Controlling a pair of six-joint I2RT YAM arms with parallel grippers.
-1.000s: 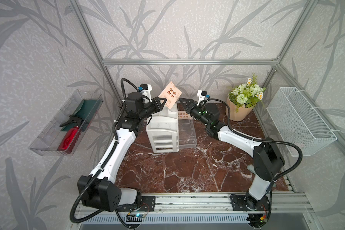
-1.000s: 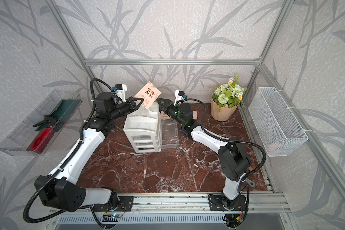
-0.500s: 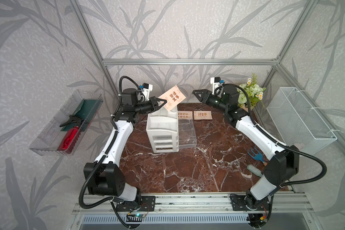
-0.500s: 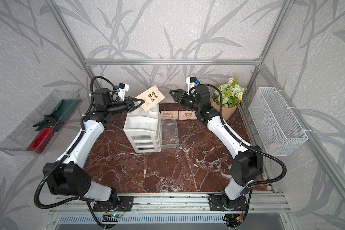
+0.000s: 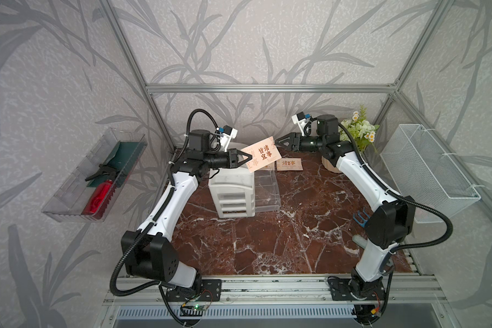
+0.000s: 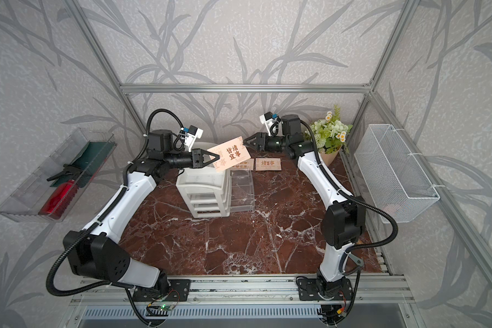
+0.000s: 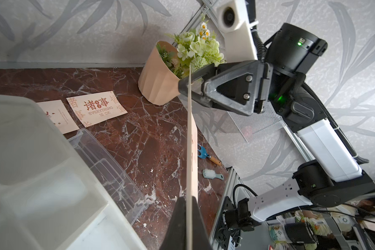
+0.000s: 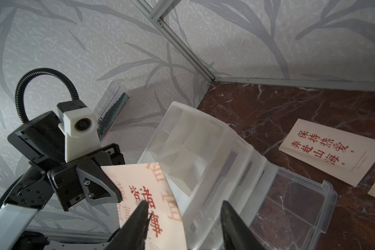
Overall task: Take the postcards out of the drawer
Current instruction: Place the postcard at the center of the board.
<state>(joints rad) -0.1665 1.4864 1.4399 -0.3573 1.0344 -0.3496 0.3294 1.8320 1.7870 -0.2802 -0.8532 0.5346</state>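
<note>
My left gripper (image 5: 249,159) (image 6: 218,157) is shut on one corner of a peach postcard (image 5: 263,153) (image 6: 229,154) and holds it in the air above the white drawer unit (image 5: 230,193). The left wrist view shows that card edge-on (image 7: 191,140) between the shut jaws. My right gripper (image 5: 277,140) (image 8: 184,207) is open, level with the card's far end, one fingertip (image 8: 142,207) in front of the card face (image 8: 152,190). Two more postcards (image 5: 289,164) (image 6: 242,164) lie flat on the table behind the pulled-out clear drawer (image 5: 264,190).
A flower pot (image 5: 355,136) stands at the back right. A white wire basket (image 5: 426,170) hangs on the right wall. A clear tray (image 5: 97,176) with a red bottle hangs on the left wall. A small blue rake (image 7: 202,152) and a brush (image 7: 211,174) lie near the right arm's base.
My right arm has moved sideways, opened its jaws wider and come up to the card's far end. My left arm has shifted the held card slightly right.
</note>
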